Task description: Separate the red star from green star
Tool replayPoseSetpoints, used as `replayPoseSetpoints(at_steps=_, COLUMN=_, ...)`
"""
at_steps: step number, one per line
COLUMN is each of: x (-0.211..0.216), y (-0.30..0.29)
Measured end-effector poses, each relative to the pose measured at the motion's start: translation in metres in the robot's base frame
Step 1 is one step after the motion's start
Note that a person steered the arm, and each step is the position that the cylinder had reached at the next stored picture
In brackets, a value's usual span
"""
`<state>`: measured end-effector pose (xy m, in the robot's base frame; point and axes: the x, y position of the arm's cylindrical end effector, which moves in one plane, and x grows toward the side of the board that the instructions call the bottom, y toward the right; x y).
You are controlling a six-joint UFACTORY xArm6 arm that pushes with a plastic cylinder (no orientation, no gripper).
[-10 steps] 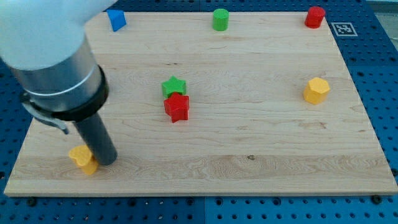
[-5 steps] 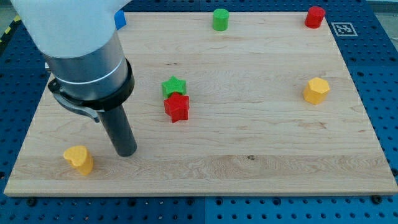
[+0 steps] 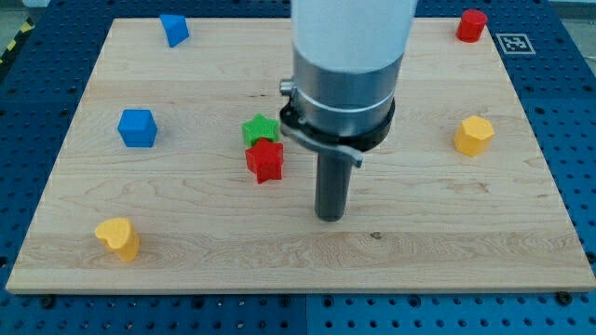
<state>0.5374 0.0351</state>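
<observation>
In the camera view, our red star (image 3: 265,160) sits touching the green star (image 3: 260,129), red just below green, near the middle of the counter (image 3: 186,251). My tip (image 3: 330,217) rests on the wood to the view's right of the pair and slightly lower, clear of both. We carry no jaws, only the rod. We judge the clean move is to come in between them sideways and push the red star downward, away from green.

The red star (image 3: 265,160) touches the green star (image 3: 260,129) just below it; my tip (image 3: 330,217) stands lower right of it.
</observation>
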Motion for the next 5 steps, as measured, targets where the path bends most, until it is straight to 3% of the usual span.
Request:
replayPoseSetpoints(at_steps=2, x=-0.054, y=-0.003)
replayPoseSetpoints(at_steps=5, x=-0.054, y=-0.081)
